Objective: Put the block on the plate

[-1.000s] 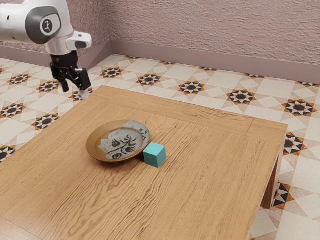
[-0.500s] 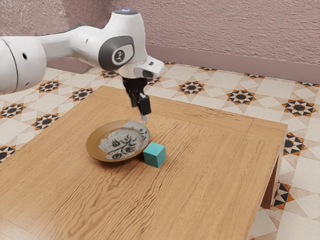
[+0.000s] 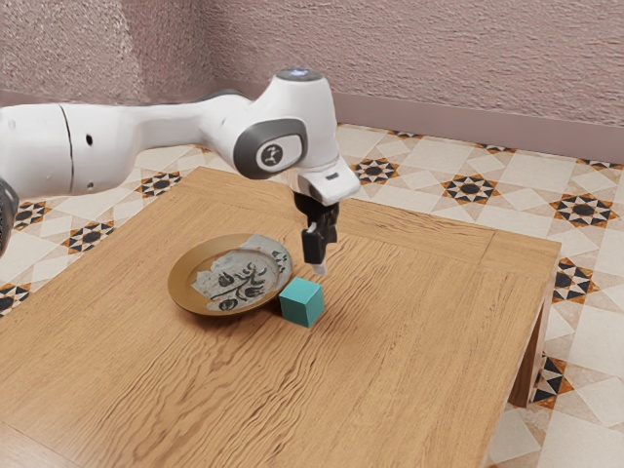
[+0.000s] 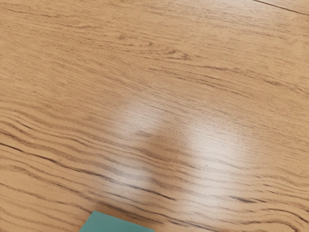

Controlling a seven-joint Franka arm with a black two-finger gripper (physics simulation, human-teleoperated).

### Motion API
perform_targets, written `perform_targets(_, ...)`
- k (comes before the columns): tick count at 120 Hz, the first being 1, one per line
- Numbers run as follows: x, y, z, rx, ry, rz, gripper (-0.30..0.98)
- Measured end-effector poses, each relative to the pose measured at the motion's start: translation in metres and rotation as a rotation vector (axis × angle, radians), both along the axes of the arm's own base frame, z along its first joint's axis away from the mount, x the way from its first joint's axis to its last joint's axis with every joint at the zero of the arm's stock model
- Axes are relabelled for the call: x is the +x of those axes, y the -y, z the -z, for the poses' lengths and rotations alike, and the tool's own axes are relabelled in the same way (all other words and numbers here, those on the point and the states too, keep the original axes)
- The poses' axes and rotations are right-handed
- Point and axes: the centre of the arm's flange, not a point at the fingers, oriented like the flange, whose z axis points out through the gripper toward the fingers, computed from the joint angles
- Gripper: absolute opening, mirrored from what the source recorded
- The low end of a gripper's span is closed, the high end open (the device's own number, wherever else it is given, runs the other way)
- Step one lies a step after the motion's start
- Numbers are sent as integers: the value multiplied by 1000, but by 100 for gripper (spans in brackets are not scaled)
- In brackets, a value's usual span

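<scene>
Beside plate (image 3: 219,280), teal block (image 3: 302,303), emblem (image 3: 273,155) on white arm (image 3: 180,127)

Room around block (image 3: 301,304), except toward plate (image 3: 198,277)

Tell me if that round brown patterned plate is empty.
The plate is empty: its painted surface is bare, with the teal cubic block resting beside it.

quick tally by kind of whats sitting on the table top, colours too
Blocks: 1, a teal block
Plates: 1, a brown plate with a grey area bearing a dark plant-like pattern
Total: 2
</scene>
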Motion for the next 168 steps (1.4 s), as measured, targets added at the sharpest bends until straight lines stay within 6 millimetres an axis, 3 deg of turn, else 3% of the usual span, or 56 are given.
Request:
perform_targets(25,5,-14,53,54,12,141,69)
perform_targets(40,6,-15,59,40,36,217,69)
perform_targets(58,6,-37,84,47,23,258,69)
perform_targets(109,14,-59,127,48,10,336,69)
perform_targets(128,15,-67,138,63,3,342,68)
perform_targets(168,15,-66,137,62,12,348,44)
